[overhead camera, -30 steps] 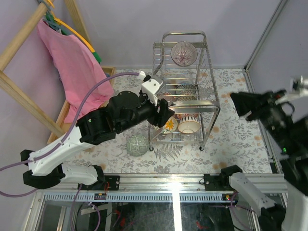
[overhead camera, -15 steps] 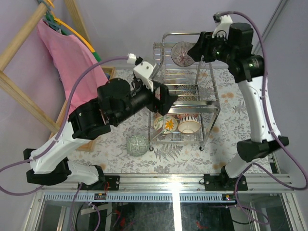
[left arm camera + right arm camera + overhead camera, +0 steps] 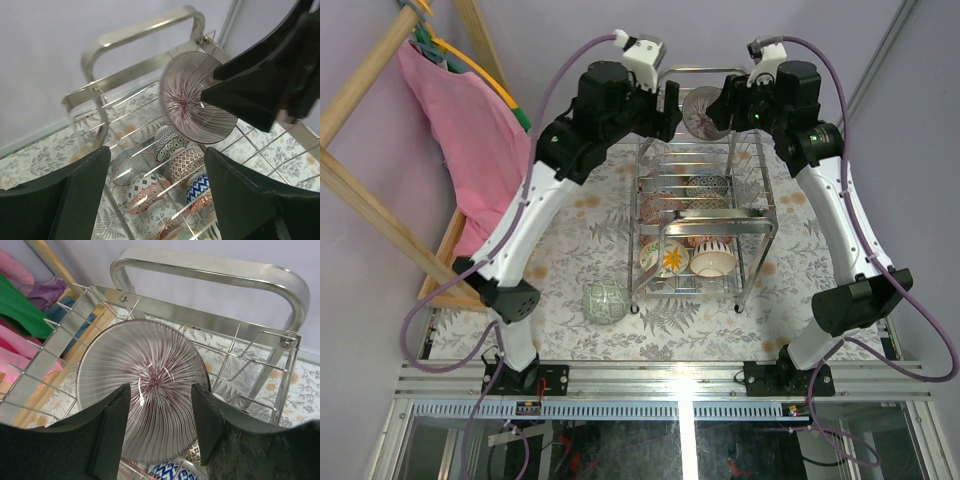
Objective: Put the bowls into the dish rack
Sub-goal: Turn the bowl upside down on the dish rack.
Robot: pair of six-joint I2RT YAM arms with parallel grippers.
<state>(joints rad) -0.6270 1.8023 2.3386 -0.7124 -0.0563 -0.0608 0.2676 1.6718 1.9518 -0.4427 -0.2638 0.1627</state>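
Note:
The dish rack (image 3: 756, 222) stands mid-table. A purple-striped bowl (image 3: 700, 112) stands on edge in its upper tier; it also shows in the left wrist view (image 3: 186, 100) and the right wrist view (image 3: 150, 390). Several patterned bowls (image 3: 705, 186) sit in the lower tiers (image 3: 145, 192). A grey-green bowl (image 3: 606, 301) lies on the table left of the rack's front leg. My left gripper (image 3: 668, 103) is open and empty, high at the rack's upper left (image 3: 156, 152). My right gripper (image 3: 721, 106) is open, close beside the striped bowl (image 3: 161, 390).
A pink cloth (image 3: 460, 110) hangs from a wooden frame (image 3: 360, 85) at the left, over a shallow wooden tray (image 3: 452, 240). The rack's handle (image 3: 210, 267) arches behind the striped bowl. The table has a fern-patterned cover (image 3: 820, 290).
My left arm has moved back from over the rack's front to beside its top. My right arm swung in from the right to the striped bowl. The bowls have not moved.

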